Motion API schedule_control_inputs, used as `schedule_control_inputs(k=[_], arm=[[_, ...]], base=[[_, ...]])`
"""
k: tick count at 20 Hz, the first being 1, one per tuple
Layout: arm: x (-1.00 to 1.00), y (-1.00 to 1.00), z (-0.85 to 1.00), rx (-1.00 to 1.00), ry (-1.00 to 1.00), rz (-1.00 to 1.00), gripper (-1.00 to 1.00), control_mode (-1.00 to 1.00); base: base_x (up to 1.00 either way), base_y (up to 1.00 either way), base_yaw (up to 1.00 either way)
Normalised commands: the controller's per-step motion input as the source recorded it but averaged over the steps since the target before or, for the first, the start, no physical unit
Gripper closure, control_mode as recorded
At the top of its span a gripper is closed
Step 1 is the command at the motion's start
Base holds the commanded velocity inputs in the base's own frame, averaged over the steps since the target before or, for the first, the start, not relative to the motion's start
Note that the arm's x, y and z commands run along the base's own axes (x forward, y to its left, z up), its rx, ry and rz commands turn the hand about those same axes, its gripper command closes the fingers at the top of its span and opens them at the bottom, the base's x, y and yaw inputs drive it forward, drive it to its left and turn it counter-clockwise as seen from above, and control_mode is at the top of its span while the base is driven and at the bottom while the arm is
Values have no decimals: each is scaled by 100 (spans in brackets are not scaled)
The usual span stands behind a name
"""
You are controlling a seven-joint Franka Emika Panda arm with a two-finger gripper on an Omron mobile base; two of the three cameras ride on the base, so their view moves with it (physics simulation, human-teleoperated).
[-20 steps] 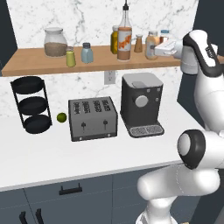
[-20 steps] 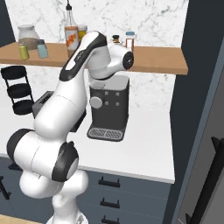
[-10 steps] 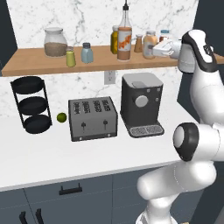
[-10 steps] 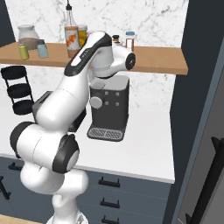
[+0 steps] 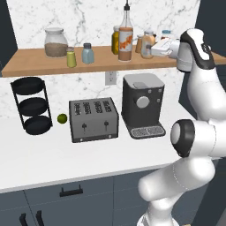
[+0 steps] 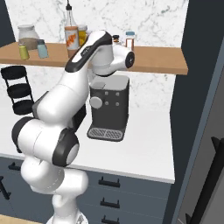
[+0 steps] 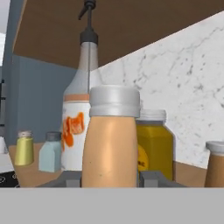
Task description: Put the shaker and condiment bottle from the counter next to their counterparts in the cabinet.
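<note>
The peach-orange condiment bottle (image 7: 112, 140) stands upright between my fingers (image 7: 151, 178), my gripper (image 5: 152, 49) clamped on it above the wooden cabinet shelf (image 5: 39, 65). Just beyond it stand the tall orange-labelled bottle (image 7: 78, 127) and a yellow jar (image 7: 155, 140). Farther along, the yellow-green shaker (image 5: 71, 58) sits beside the pale blue shaker (image 5: 87, 54).

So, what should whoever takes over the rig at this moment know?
Claw: shut on the condiment bottle, held upright at shelf height.
The shaker stands on the cabinet shelf beside the pale blue shaker: that half looks done.
The bottle in the claw is close to the tall orange-labelled bottle, with the yellow jar just behind it.
Left: set the condiment bottle down on the shelf by the tall bottle, open the claw, back away.
</note>
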Motion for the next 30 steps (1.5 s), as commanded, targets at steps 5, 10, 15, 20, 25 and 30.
schedule_control_inputs(k=[5,10,15,20,25,30], arm=[[7,12,-12,0,-3,3,100,-100],[9,25,-21,0,-1,4,100,-100],[14,5,-7,0,-3,5,100,-100],[19,0,-3,2,-10,5,100,-100],[21,0,-14,0,-5,5,100,-100],[15,0,-24,0,3,2,100,-100]], base=[[0,0,0],[0,0,0],[0,0,0],[0,0,0],[0,0,0],[0,0,0]])
